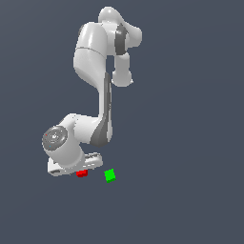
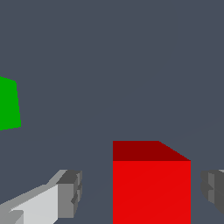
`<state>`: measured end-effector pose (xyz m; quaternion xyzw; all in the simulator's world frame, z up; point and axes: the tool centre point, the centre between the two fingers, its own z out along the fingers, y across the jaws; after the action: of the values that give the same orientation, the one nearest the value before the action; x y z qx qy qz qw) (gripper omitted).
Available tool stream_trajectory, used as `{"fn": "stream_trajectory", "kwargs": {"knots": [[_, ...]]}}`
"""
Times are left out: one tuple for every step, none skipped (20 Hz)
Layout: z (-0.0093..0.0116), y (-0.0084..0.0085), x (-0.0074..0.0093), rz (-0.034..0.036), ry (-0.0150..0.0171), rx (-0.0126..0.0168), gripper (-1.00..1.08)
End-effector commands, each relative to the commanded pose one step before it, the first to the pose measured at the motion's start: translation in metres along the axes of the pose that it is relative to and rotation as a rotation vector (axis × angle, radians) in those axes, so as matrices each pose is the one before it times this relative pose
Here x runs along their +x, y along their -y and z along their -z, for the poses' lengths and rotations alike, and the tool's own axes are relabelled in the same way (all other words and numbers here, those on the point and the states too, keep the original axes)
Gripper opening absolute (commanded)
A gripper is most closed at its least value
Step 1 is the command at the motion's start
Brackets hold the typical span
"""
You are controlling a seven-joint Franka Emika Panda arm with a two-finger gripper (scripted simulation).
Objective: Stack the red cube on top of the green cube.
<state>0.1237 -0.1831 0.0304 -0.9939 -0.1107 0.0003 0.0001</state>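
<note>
Between the spread fingers of the gripper (image 2: 140,192), which touch nothing, sits the red cube (image 2: 151,188) on the floor well apart from the green cube (image 2: 8,104), nearer one pad, so an uneven close may nudge or twist it.

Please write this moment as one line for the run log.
phase: pre-grasp | pincer: open, fingers either side of red cube, gaps visible | green cube: apart, bare | stack: not yet done

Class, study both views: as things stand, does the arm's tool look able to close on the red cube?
Probably yes. In the wrist view the red cube sits between the open tool's fingers, gaps either side. The green cube stands apart.
</note>
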Motion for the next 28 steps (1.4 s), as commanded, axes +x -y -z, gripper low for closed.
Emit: {"fn": "stream_trajectory", "kwargs": {"knots": [[-0.00961,0.00005,-0.00004,0.00002,-0.00065,-0.00034,1.00],[-0.00190,-0.00004,0.00010,0.00000,0.00000,0.00000,1.00],[-0.00098,-0.00009,0.00020,0.00000,0.00000,0.00000,1.00],[-0.00006,-0.00015,0.00030,0.00000,0.00000,0.00000,1.00],[0.00083,-0.00019,0.00039,0.00000,0.00000,0.00000,1.00],[0.00094,-0.00014,0.00028,0.00000,0.00000,0.00000,1.00],[0.00035,-0.00005,0.00009,0.00000,0.00000,0.00000,1.00],[0.00000,0.00000,0.00000,0.00000,0.00000,0.00000,-1.00],[0.00000,0.00000,0.00000,0.00000,0.00000,0.00000,-1.00],[0.00000,0.00000,0.00000,0.00000,0.00000,0.00000,-1.00],[0.00000,0.00000,0.00000,0.00000,0.00000,0.00000,-1.00],[0.00000,0.00000,0.00000,0.00000,0.00000,0.00000,-1.00],[0.00000,0.00000,0.00000,0.00000,0.00000,0.00000,-1.00],[0.00000,0.00000,0.00000,0.00000,0.00000,0.00000,-1.00],[0.00000,0.00000,0.00000,0.00000,0.00000,0.00000,-1.00],[0.00000,0.00000,0.00000,0.00000,0.00000,0.00000,-1.00],[0.00000,0.00000,0.00000,0.00000,0.00000,0.00000,-1.00],[-0.00041,0.00010,-0.00024,-0.00002,0.00062,0.00031,-1.00],[0.00024,0.00001,-0.00002,0.00000,0.00000,0.00000,-1.00],[0.00073,0.00003,-0.00007,0.00000,0.00000,0.00000,-1.00],[0.00126,0.00005,-0.00010,0.00000,0.00000,0.00000,-1.00],[0.00183,0.00006,-0.00012,0.00000,0.00000,0.00000,-1.00],[0.00245,0.00006,-0.00013,0.00000,0.00000,0.00000,-1.00],[0.00312,0.00006,-0.00012,0.00000,0.00000,0.00000,-1.00],[0.00384,0.00005,-0.00011,0.00000,0.00000,0.00000,-1.00],[0.00459,0.00005,-0.00009,0.00000,0.00000,0.00000,-1.00],[0.00537,0.00004,-0.00008,0.00000,0.00000,0.00000,-1.00],[0.00618,0.00003,-0.00007,0.00000,0.00000,0.00000,-1.00]]}}
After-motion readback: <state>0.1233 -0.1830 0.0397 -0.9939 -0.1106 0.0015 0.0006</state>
